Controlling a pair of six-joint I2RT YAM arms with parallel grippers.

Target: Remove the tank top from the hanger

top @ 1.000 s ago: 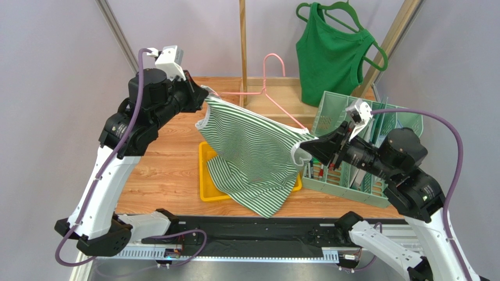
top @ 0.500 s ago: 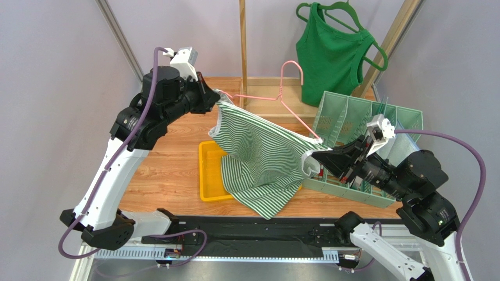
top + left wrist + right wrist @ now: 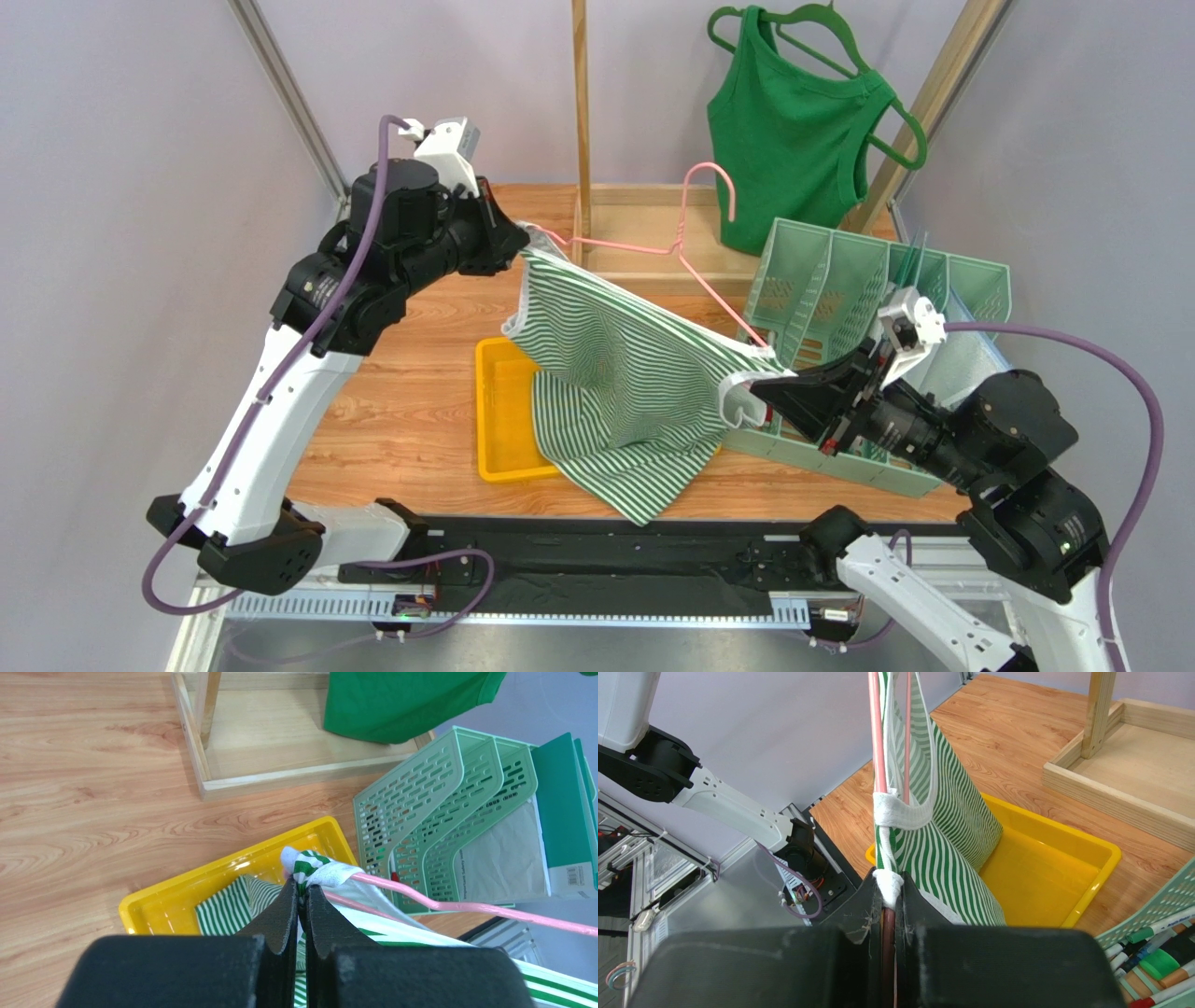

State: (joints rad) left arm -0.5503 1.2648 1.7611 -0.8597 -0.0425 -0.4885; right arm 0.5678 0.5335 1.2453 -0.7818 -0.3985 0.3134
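Tank top [image 3: 617, 371], green-and-white striped, hangs stretched between the two claws above the wooden surface [image 3: 407, 392].

Left side: left claw [image 3: 522, 244] is raised at the rear left, jaws pressed fully together on one white-edged shoulder strap. In the left wrist view the strap is bunched at the fingertips [image 3: 288, 897]. The pink hanger [image 3: 875, 735] runs out of that strap toward the right.

Centre: the tank top is on the hanger, both shoulders threaded over the wire. The hook stands free in the air beside the wooden post [image 3: 579, 112]. The lower part of the fabric drapes down across the yellow tray [image 3: 494, 406].

Right side: right claw [image 3: 744, 396] sits nearer, jaws pinched shut on the other strap's white hem. The hanger's wire end runs into the same gap; whether it is gripped too, I cannot tell. Just behind is the green file rack [image 3: 828, 280], pens in its near slots. At the rear right, a plain green top [image 3: 786, 133] hangs on its own green hanger.
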